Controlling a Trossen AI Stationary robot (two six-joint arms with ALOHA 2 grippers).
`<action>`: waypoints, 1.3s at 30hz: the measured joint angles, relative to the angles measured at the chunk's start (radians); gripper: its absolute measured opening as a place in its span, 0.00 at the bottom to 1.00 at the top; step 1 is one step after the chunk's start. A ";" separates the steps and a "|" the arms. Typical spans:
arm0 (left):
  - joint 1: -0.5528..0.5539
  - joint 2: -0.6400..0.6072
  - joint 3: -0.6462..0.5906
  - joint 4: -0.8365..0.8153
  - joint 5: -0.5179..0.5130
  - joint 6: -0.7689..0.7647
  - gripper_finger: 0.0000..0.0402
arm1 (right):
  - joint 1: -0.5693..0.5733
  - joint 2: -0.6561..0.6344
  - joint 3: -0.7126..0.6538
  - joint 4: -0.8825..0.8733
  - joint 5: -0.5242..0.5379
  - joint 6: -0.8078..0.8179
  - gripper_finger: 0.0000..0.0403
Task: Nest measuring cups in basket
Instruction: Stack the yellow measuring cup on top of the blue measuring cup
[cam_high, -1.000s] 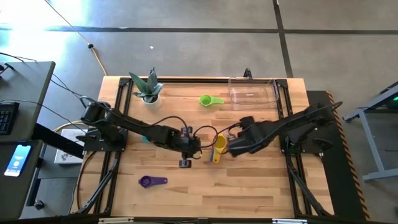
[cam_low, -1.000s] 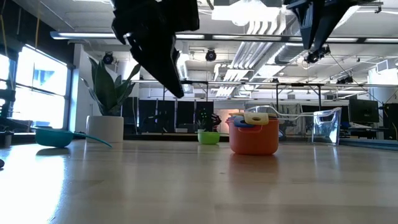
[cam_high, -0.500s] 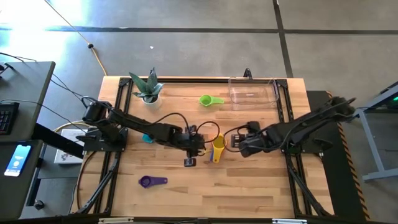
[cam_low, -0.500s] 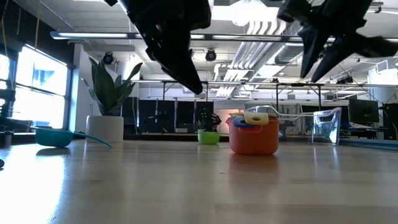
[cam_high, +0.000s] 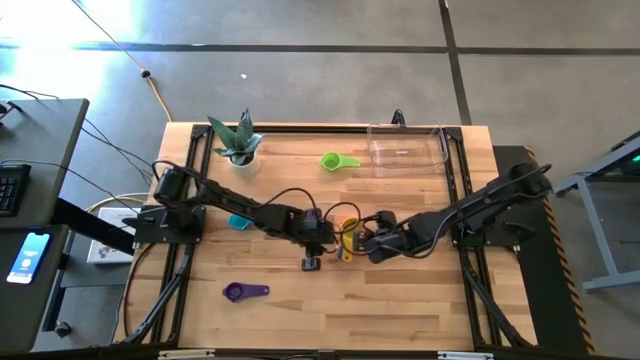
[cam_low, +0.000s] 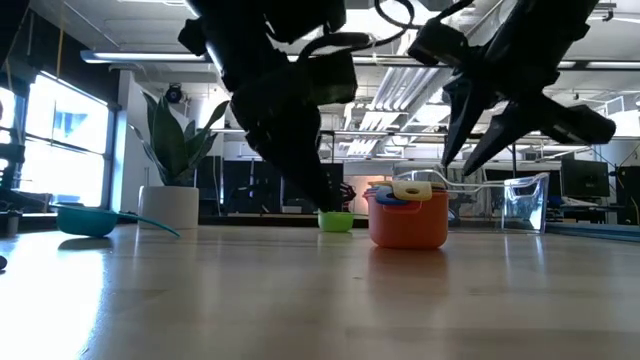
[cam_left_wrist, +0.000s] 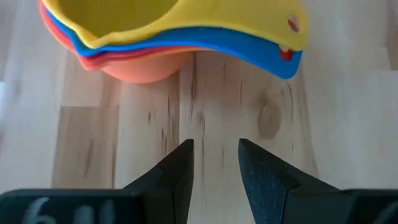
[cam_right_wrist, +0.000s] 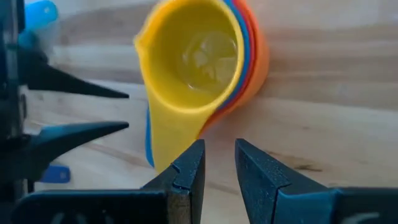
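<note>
1. Nested stack of cups (cam_high: 350, 233): in the high view both arms cover most of it; only parts of the yellow cup (cam_high: 347, 248) and the blue cup's handle show between them.
2. In the left wrist view, the picture's edge cuts off the yellow cup's bowl; the red cup (cam_left_wrist: 99, 60) appears only as a thin rim.
3. Orange cup (cam_low: 408, 225): in the low view its wall hides the cups inside, apart from their handles.
4. Left gripper (cam_low: 325, 190): a dark silhouette in the low view; finger gap unreadable there.
5. Basket (cam_low: 525, 204): partly hidden behind the stack in the low view.
6. Purple cup (cam_high: 243, 291): too small to read its markings.
</note>
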 joint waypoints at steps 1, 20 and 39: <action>0.000 0.007 0.000 0.010 0.002 0.000 0.29 | 0.000 0.011 0.000 0.005 -0.012 0.003 0.20; 0.000 0.022 0.000 0.164 0.043 -0.026 0.29 | -0.003 0.112 0.000 0.106 -0.078 0.051 0.20; 0.006 0.028 0.000 0.220 0.042 -0.016 0.29 | -0.009 0.112 0.001 0.145 -0.071 0.051 0.20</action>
